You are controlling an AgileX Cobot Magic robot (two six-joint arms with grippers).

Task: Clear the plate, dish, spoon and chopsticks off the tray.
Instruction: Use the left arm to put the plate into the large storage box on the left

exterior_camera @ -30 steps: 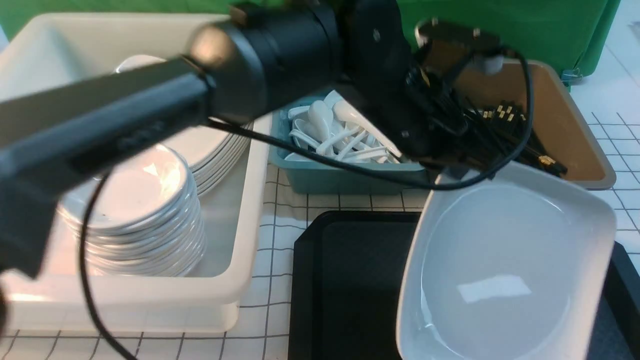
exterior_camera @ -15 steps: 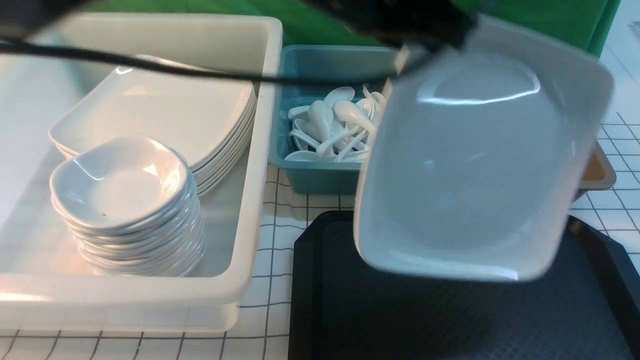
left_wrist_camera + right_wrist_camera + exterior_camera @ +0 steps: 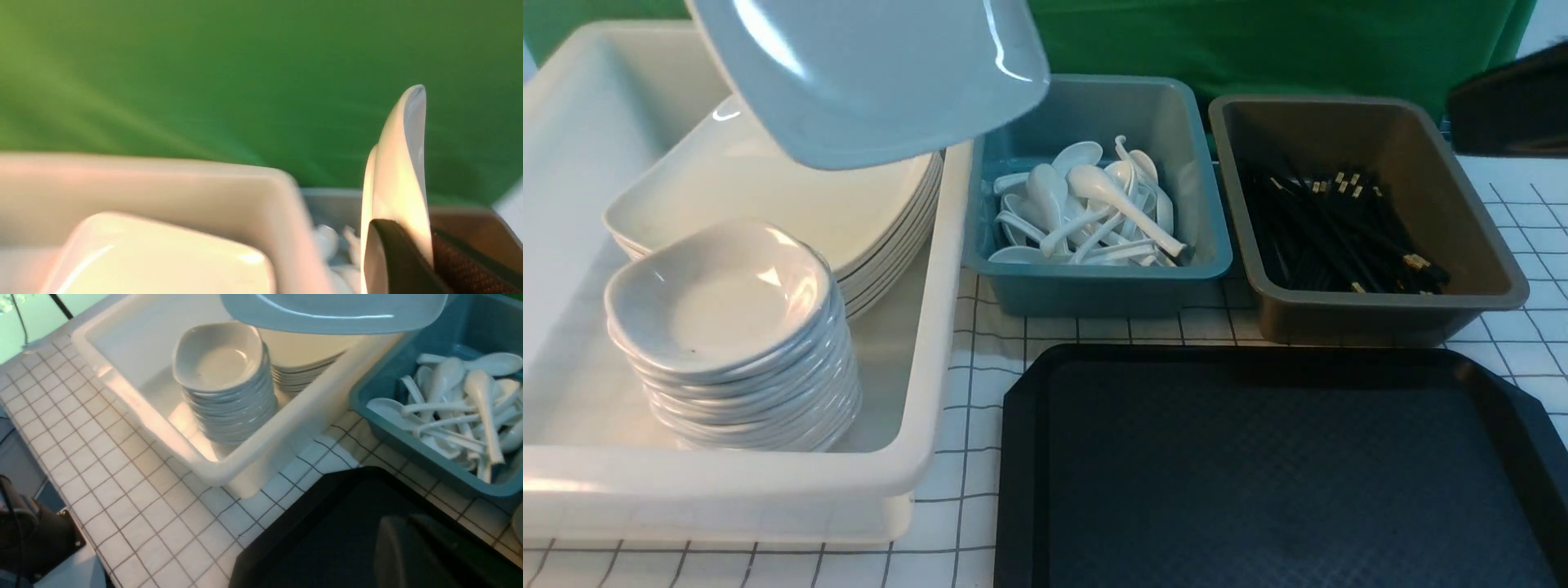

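The large white plate (image 3: 866, 73) hangs tilted in the air above the stack of plates (image 3: 792, 204) in the white tub. In the left wrist view my left gripper (image 3: 412, 234) is shut on the plate's rim (image 3: 402, 171), which shows edge-on between the dark fingers. The gripper itself is above the top of the front view. The black tray (image 3: 1258, 474) has nothing on it. My right gripper (image 3: 412, 526) hovers over the tray (image 3: 327, 522) with its fingers together and nothing held. No loose spoon, dish or chopsticks lie on the tray.
The white tub (image 3: 768, 490) at the left also holds a stack of small dishes (image 3: 727, 327). A teal tub (image 3: 1094, 286) of white spoons (image 3: 1086, 212) and a brown tub (image 3: 1380, 314) of black chopsticks (image 3: 1339, 229) stand behind the tray. My right arm (image 3: 1507, 102) shows at the far right.
My left arm has lifted the plate off the tray and swung it up and to the left, over the white tub. The tray now lies bare.
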